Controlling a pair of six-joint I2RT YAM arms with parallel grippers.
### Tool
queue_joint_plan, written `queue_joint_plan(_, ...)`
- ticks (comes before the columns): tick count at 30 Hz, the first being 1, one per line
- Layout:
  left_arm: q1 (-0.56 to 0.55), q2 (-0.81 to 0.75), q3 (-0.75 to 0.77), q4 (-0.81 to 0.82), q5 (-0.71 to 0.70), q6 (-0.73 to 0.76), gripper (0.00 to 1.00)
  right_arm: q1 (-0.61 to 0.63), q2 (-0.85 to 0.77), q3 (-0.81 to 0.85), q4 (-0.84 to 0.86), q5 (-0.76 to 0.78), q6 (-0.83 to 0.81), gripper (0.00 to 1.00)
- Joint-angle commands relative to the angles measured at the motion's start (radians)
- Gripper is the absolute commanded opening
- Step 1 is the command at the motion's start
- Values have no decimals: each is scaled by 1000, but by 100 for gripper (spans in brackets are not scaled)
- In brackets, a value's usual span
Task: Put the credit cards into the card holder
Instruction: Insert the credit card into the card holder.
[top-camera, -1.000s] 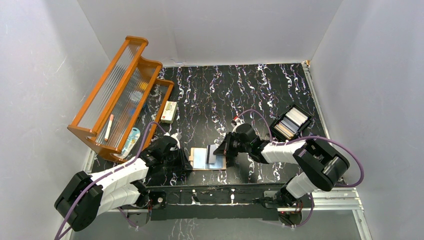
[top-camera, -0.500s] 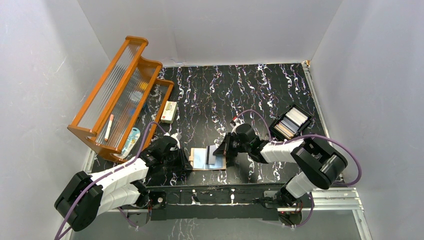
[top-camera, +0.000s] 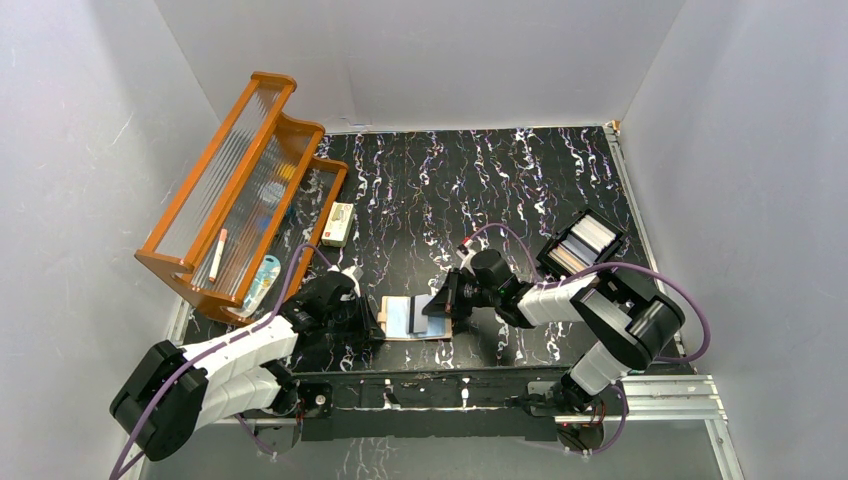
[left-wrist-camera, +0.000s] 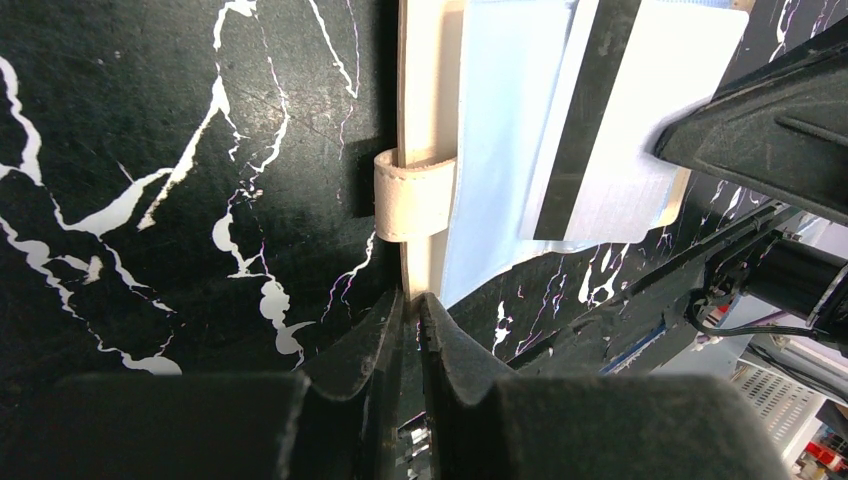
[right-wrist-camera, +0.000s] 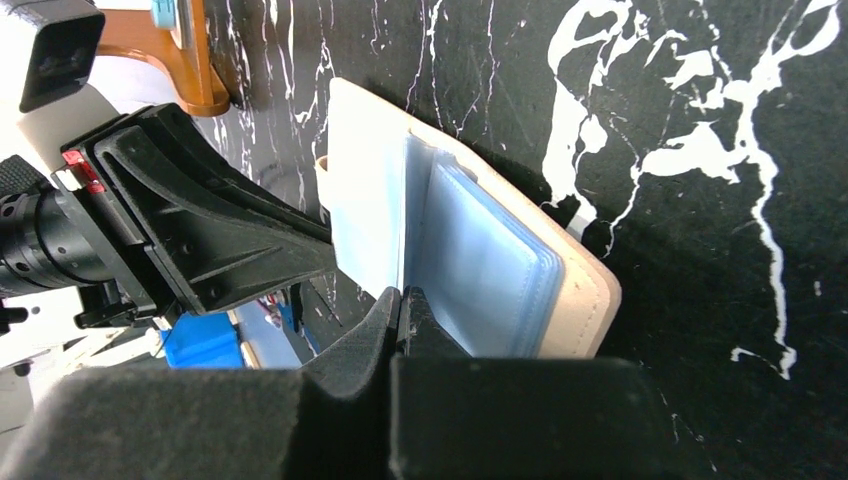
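The card holder (top-camera: 415, 318) lies open on the counter (top-camera: 450, 190) between the two arms. The left jaws pinch its tan edge, just beside the snap tab (left-wrist-camera: 412, 195). The right jaws, pressed together on a black-striped credit card (left-wrist-camera: 620, 130), hold it over the clear pockets (right-wrist-camera: 480, 270). Well apart stand a black tray (top-camera: 583, 243), a white box (top-camera: 338, 224) and an orange rack (top-camera: 240, 190).

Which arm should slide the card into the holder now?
Right. The right gripper is shut on the credit card, its edge at the clear pockets of the open card holder. The left gripper is clamped on the holder's edge, pinning it, so it is best left there.
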Motion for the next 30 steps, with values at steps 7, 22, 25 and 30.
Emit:
queue_joint_plan(7,4,2,10,2,14,-5,10,8,42,-25,111,-41,52,0)
queue_joint_plan(22,3,-9,8,0,14,-4,10,9,135,44,66,-88,62,1)
queue_joint_plan(25,3,-13,10,-1,14,-6,10,12,138,66,39,-88,48,9)
queue_joint_plan(30,3,-18,10,-3,16,-7,10,15,68,125,-175,-13,-14,26)
